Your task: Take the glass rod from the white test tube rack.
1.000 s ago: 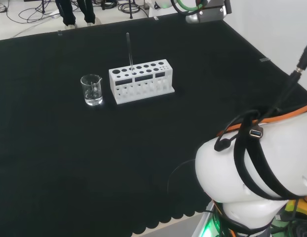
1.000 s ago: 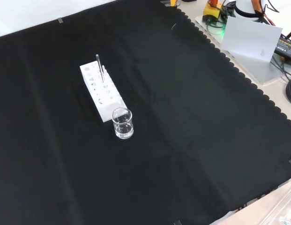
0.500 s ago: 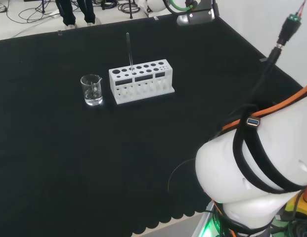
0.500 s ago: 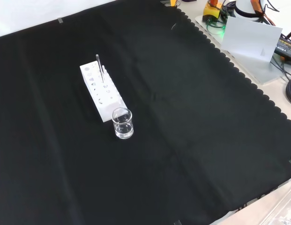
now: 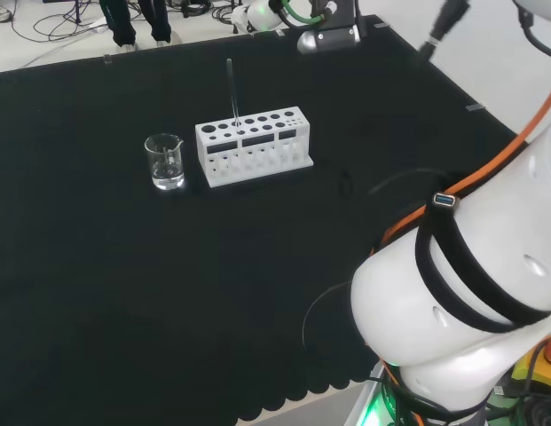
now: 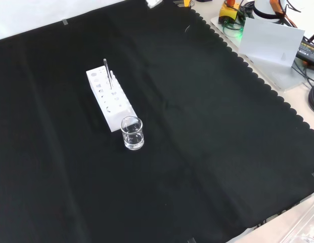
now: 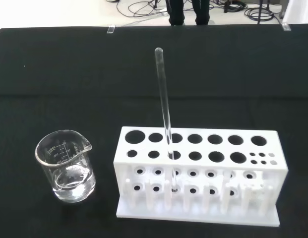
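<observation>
The clear glass rod [image 5: 231, 89] stands nearly upright in the white test tube rack [image 5: 257, 158], left of middle on the black cloth in the head view. In the front view the rod [image 6: 105, 71] rises from the far end of the rack [image 6: 115, 105]. The wrist view shows the rod [image 7: 163, 109] close up, set in a hole of the near row of the rack [image 7: 198, 201]. Nothing touches the rod. The arm's end [image 5: 326, 34] hangs at the head view's top edge, well behind and right of the rack. I cannot tell how the hand stands.
A small glass beaker [image 5: 165, 161] stands just left of the rack in the head view, in front of it in the front view [image 6: 132, 133]; it seems to hold a little clear liquid [image 7: 69, 181]. A white box [image 6: 270, 43] sits beyond the cloth's scalloped edge.
The arm's links have swung upward at the right of the head view. The arm's end at the top edge has shifted left towards the rack. Rod, rack and beaker have not moved.
</observation>
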You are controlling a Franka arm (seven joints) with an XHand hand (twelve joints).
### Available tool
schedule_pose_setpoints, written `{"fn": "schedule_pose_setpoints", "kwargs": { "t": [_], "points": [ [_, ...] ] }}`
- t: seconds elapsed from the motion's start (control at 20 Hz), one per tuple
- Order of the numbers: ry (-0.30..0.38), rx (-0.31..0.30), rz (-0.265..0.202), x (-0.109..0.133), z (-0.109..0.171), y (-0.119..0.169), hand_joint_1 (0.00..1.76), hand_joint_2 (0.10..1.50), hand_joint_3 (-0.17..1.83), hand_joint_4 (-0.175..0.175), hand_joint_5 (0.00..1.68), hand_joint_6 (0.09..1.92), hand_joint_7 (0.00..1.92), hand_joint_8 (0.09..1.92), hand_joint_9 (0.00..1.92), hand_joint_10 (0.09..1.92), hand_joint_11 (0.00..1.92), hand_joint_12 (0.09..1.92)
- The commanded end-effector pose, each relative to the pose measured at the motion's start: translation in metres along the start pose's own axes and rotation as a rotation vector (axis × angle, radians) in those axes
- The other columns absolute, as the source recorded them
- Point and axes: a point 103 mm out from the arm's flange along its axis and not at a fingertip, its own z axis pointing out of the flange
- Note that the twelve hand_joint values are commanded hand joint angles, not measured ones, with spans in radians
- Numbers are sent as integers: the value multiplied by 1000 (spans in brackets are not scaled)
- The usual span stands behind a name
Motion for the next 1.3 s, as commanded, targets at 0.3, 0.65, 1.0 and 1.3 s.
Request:
{"fn": "schedule_pose_setpoints", "kwargs": {
  "t": [0.3, 0.65, 1.0, 1.3],
  "points": [
    [-10, 14, -69, 13, 30, 49, 564, 945, 417, -134, 151, 87, 108, 867, 428, 893, 229, 1429],
    [11, 31, -111, 12, 50, 76, 538, 959, 431, -143, 186, 87, 153, 886, 476, 890, 278, 1418],
    [6, 51, -108, 7, 72, 101, 526, 969, 439, -171, 320, 87, 266, 914, 587, 858, 414, 1371],
    [5, 67, -104, 2, 89, 121, 523, 972, 432, -175, 453, 155, 364, 913, 661, 829, 491, 1332]
  ]
}}
